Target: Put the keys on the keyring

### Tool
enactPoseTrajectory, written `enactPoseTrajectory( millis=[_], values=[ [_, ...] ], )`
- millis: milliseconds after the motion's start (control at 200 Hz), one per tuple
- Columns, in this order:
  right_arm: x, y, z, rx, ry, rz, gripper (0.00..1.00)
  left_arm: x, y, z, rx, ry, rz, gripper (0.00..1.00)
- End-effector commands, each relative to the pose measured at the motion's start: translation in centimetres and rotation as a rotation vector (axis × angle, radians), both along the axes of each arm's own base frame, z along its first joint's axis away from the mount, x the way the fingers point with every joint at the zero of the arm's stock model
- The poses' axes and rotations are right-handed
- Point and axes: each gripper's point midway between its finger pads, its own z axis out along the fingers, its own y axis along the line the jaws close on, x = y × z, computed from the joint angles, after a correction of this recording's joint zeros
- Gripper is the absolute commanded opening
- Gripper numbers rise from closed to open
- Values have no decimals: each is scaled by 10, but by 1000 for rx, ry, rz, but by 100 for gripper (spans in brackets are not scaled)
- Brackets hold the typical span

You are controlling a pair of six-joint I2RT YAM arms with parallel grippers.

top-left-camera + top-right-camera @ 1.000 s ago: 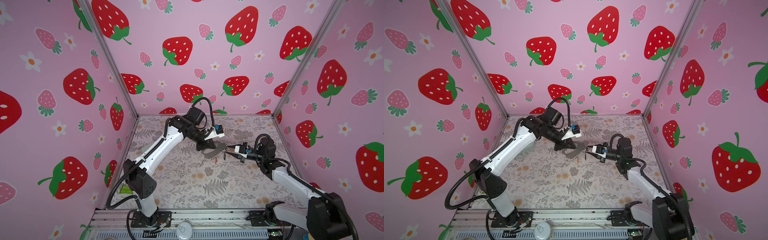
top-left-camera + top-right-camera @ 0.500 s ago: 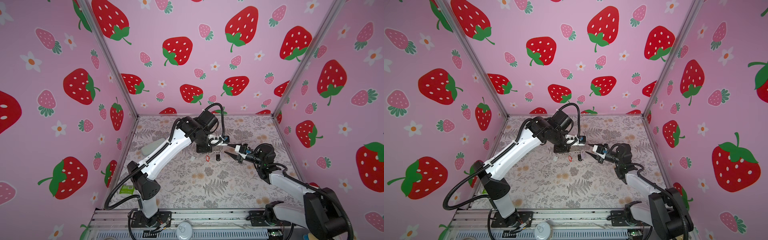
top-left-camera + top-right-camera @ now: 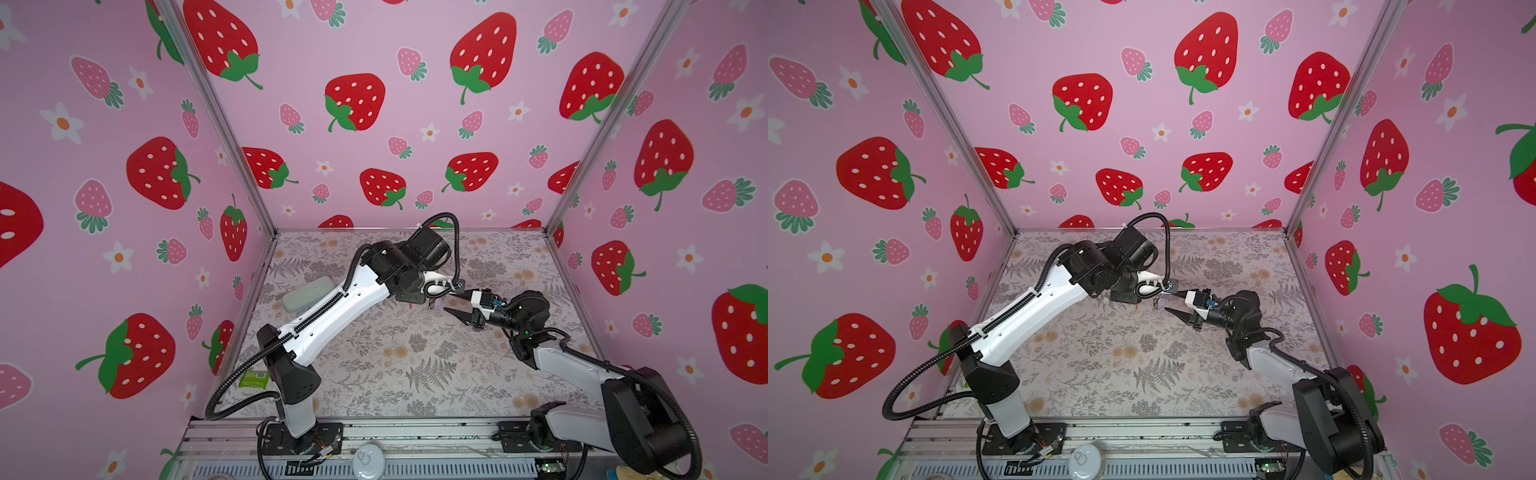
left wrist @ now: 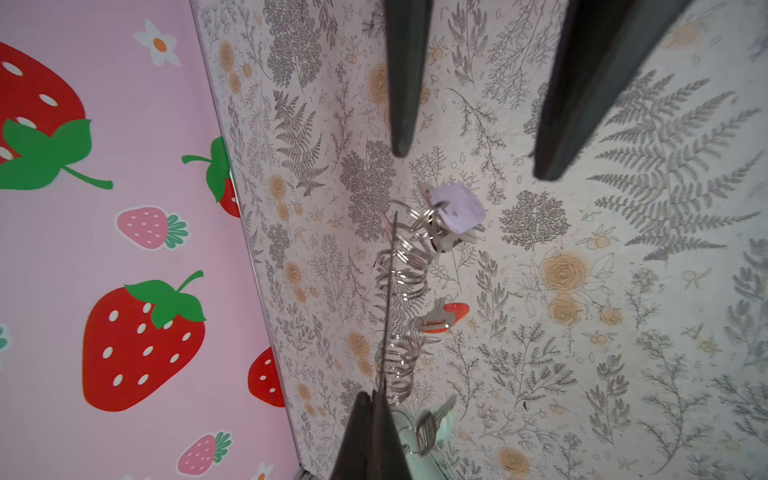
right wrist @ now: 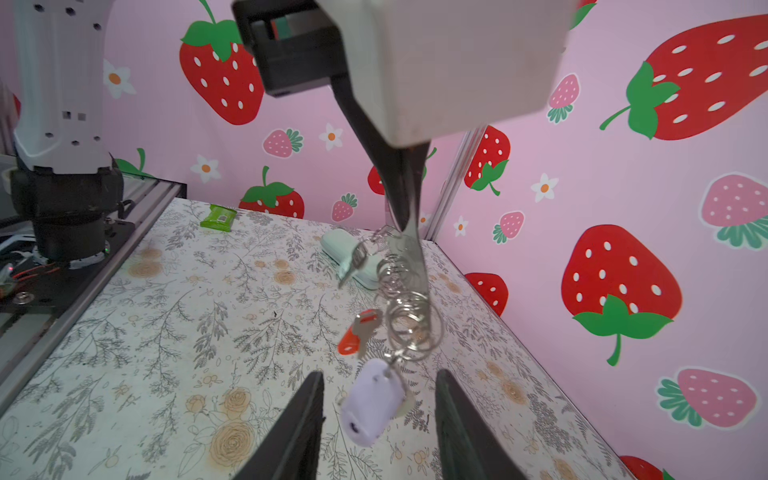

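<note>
While my left pincer (image 5: 402, 220) grips the dangling keyring (image 5: 409, 320), my right pincer (image 4: 472, 163) stands open, jaws either side of the lilac key (image 5: 372, 405) without touching; a red key (image 5: 353, 336) hangs higher.

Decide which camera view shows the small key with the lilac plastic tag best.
The right wrist view: the small key with the lilac plastic tag hangs close, large and sharp. The left wrist view shows it smaller, among silvery rings. In both top views it is only a tiny speck.
</note>
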Motion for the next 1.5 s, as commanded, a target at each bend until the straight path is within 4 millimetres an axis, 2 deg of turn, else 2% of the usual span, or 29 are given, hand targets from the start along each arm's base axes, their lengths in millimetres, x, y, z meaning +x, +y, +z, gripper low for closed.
enactPoseTrajectory(
  millis=[0,195,410,540,610,770,1015,1176,1351,1496],
  values=[
    [3,8,16,43,34,16,43,10,-8,30,-53,-152,-32,0],
    [23,6,23,80,64,-76,39,12,-16,32,-90,-232,-56,0],
    [27,-5,29,111,15,-167,39,23,-16,32,-100,-320,-37,0],
    [29,-8,21,100,39,-198,40,26,-17,35,-122,-355,-31,0],
    [34,-8,17,94,57,-217,46,25,-18,35,-134,-355,-35,0],
    [45,-2,15,96,92,-213,46,23,-22,33,-153,-346,-51,0],
    [28,5,-1,49,128,-104,35,25,-23,33,-167,-342,-25,0],
    [23,-5,-1,61,129,-156,34,35,-15,20,-155,-312,55,0],
    [31,-20,-9,16,158,-289,37,46,-7,2,-167,-258,182,0],
    [39,-45,-8,44,140,-459,39,52,-4,-18,-144,-214,280,0]
  ],
)
